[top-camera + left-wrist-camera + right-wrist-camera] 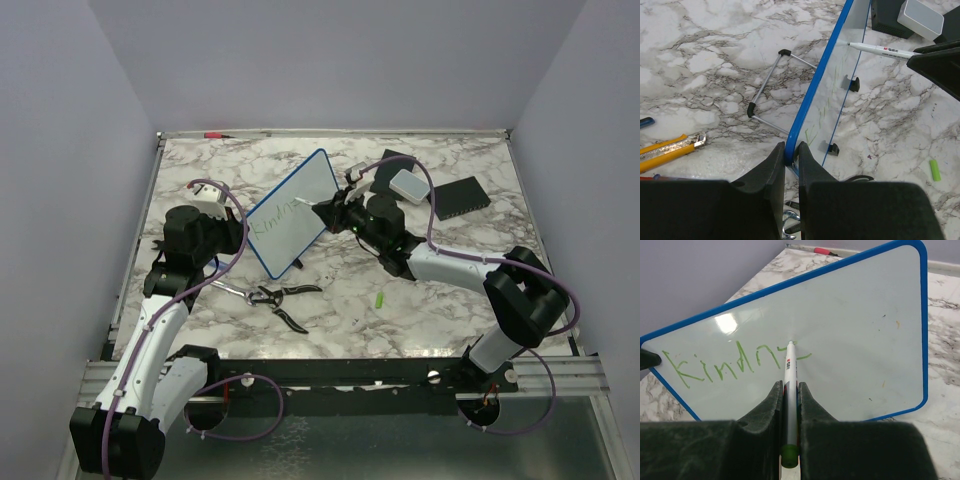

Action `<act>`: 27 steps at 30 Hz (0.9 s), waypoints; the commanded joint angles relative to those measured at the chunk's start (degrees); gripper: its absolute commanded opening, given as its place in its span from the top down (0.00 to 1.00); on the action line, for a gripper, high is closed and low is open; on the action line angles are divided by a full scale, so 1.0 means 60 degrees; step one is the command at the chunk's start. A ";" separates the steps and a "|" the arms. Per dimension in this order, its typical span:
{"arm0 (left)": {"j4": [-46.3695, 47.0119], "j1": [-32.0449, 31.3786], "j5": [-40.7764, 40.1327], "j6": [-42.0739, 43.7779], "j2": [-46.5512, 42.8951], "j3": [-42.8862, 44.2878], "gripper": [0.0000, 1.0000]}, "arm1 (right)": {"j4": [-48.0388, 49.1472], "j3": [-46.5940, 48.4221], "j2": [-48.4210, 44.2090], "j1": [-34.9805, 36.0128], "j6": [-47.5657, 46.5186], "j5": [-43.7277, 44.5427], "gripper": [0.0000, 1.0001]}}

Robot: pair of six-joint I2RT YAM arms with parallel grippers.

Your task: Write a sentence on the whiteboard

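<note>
Gleaming round-cornered whiteboard (855, 330), slim white marker (789, 367)

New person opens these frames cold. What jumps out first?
The whiteboard stands tilted mid-table, its blue frame pinched by the left end effector. On its face is a green sentence, so far roughly "Kindn", and the right end effector is shut on a white marker with its tip against the board. In front of the board, pliers lie on the marble table.

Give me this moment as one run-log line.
left gripper: shut on whiteboard edge | right gripper: shut on marker, tip on whiteboard | sentence: green, partly written, "kindn" legible
</note>
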 commanded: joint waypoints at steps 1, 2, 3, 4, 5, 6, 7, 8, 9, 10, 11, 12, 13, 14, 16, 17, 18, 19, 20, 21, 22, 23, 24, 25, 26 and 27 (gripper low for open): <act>-0.0081 -0.0035 -0.0130 0.0134 -0.0107 -0.0087 0.97 | 0.0283 0.0297 0.0152 0.0167 -0.0182 -0.0215 0.99; -0.0083 -0.0038 -0.0122 0.0134 -0.0106 -0.0077 0.97 | 0.0291 0.0297 0.0144 0.0182 -0.0192 -0.0216 0.99; -0.0076 -0.0038 -0.0128 0.0132 -0.0119 -0.0079 0.97 | 0.0326 0.0291 0.0152 0.0190 -0.0190 -0.0222 0.99; -0.0083 -0.0040 -0.0122 0.0133 -0.0120 -0.0076 0.97 | 0.0349 0.0271 0.0135 0.0203 -0.0202 -0.0215 0.99; -0.0083 -0.0029 -0.0123 0.0135 -0.0121 -0.0070 0.97 | 0.0381 0.0262 0.0136 0.0216 -0.0204 -0.0216 0.99; -0.0073 -0.0028 -0.0127 0.0134 -0.0121 -0.0089 0.97 | 0.0396 0.0239 0.0125 0.0232 -0.0217 -0.0209 0.99; -0.0082 -0.0040 -0.0129 0.0137 -0.0121 -0.0085 0.97 | 0.0418 0.0244 0.0113 0.0242 -0.0210 -0.0206 0.99; -0.0072 -0.0036 -0.0120 0.0130 -0.0121 -0.0084 0.97 | 0.0432 0.0232 0.0110 0.0248 -0.0223 -0.0195 0.99; -0.0079 -0.0041 -0.0108 0.0130 -0.0121 -0.0077 0.97 | 0.0437 0.0230 0.0102 0.0260 -0.0232 -0.0190 0.99; -0.0083 -0.0031 -0.0114 0.0131 -0.0121 -0.0088 0.97 | 0.0453 0.0228 0.0108 0.0264 -0.0239 -0.0186 0.99; -0.0071 -0.0035 -0.0109 0.0124 -0.0121 -0.0090 0.97 | 0.0433 0.0239 0.0109 0.0277 -0.0238 -0.0172 0.99; -0.0080 -0.0030 -0.0107 0.0127 -0.0121 -0.0085 0.97 | 0.0410 0.0244 0.0115 0.0278 -0.0249 -0.0174 0.99; -0.0076 -0.0041 -0.0114 0.0129 -0.0121 -0.0082 0.97 | 0.0391 0.0243 0.0134 0.0279 -0.0252 -0.0153 0.99; -0.0072 -0.0038 -0.0109 0.0122 -0.0121 -0.0085 0.97 | 0.0370 0.0228 0.0149 0.0279 -0.0250 -0.0146 0.99; -0.0076 -0.0030 -0.0115 0.0129 -0.0121 -0.0088 0.97 | 0.0343 0.0192 0.0175 0.0292 -0.0256 -0.0137 0.99; -0.0075 -0.0037 -0.0107 0.0129 -0.0121 -0.0086 0.97 | 0.0329 0.0172 0.0180 0.0304 -0.0242 -0.0128 0.99; -0.0070 -0.0040 -0.0117 0.0139 -0.0124 -0.0088 0.97 | 0.0328 0.0138 0.0184 0.0307 -0.0235 -0.0106 0.99; -0.0080 -0.0031 -0.0108 0.0132 -0.0123 -0.0086 0.97 | 0.0314 0.0099 0.0195 0.0321 -0.0228 -0.0075 0.99; -0.0081 -0.0037 -0.0108 0.0130 -0.0119 -0.0091 0.97 | 0.0300 0.0051 0.0199 0.0322 -0.0222 -0.0036 0.99; -0.0076 -0.0038 -0.0112 0.0129 -0.0121 -0.0094 0.97 | 0.0298 -0.0005 0.0195 0.0334 -0.0217 -0.0031 0.99; -0.0083 -0.0031 -0.0107 0.0129 -0.0121 -0.0098 0.97 | 0.0298 -0.0049 0.0197 0.0337 -0.0211 -0.0032 0.99; -0.0083 -0.0033 -0.0108 0.0122 -0.0121 -0.0091 0.97 | 0.0278 -0.0078 0.0197 0.0337 -0.0205 -0.0032 0.99; -0.0084 -0.0037 -0.0106 0.0129 -0.0121 -0.0092 0.97 | 0.0246 -0.0118 0.0197 0.0337 -0.0203 0.0178 0.99; -0.0080 -0.0036 -0.0114 0.0129 -0.0121 -0.0087 0.97 | 0.0238 -0.0149 0.0186 0.0337 -0.0204 0.0267 0.99; -0.0083 -0.0039 -0.0114 0.0129 -0.0121 -0.0092 0.97 | 0.0239 -0.0200 0.0183 0.0337 -0.0180 0.0324 0.99; -0.0080 -0.0029 -0.0115 0.0120 -0.0124 -0.0090 0.97 | 0.0241 -0.0240 0.0168 0.0337 -0.0185 0.0378 0.99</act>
